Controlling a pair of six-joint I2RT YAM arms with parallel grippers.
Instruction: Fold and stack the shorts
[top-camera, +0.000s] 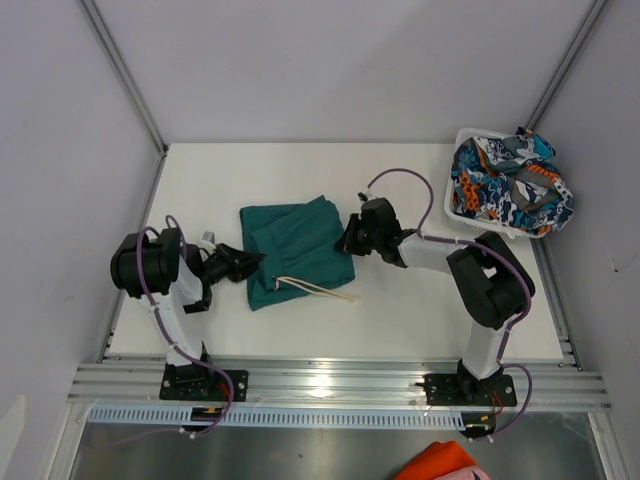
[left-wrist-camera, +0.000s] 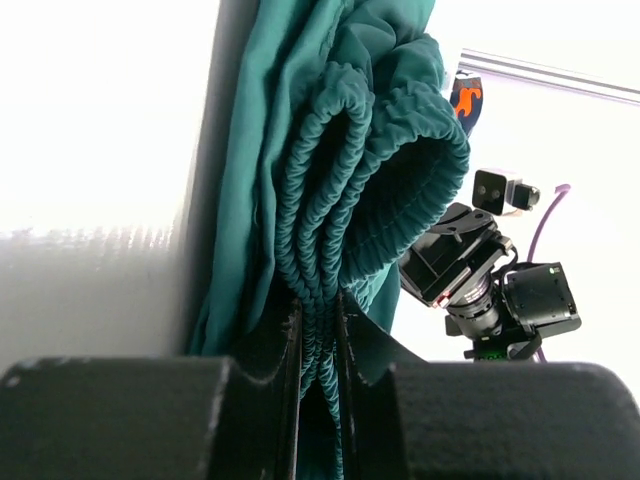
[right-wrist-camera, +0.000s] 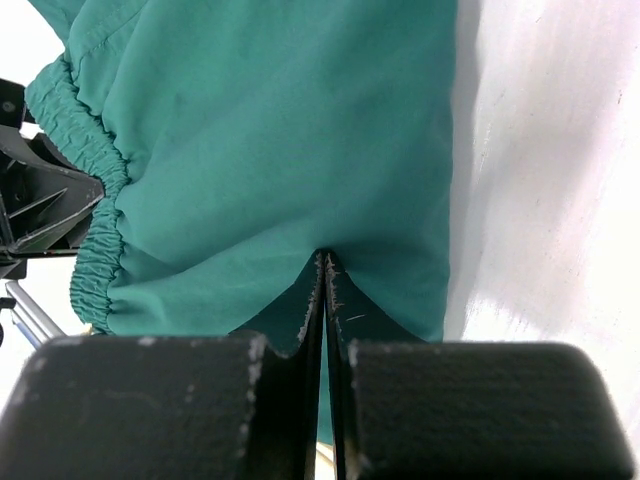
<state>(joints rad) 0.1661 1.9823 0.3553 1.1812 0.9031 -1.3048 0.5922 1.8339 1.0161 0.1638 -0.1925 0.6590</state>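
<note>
The teal-green shorts (top-camera: 295, 248) lie folded on the white table, their pale drawstring (top-camera: 318, 290) trailing at the near edge. My left gripper (top-camera: 250, 262) is shut on the gathered elastic waistband (left-wrist-camera: 330, 200) at the shorts' left edge. My right gripper (top-camera: 346, 238) is shut on the shorts' right edge (right-wrist-camera: 300, 150), pinching the fabric between nearly closed fingers. The printed orange, blue and white shorts (top-camera: 510, 185) lie in the white mesh basket (top-camera: 470, 226) at the back right.
An orange cloth (top-camera: 440, 462) shows at the bottom edge, below the table rail. The table's right edge is at the basket. The right arm's wrist camera (left-wrist-camera: 480, 290) shows in the left wrist view behind the shorts.
</note>
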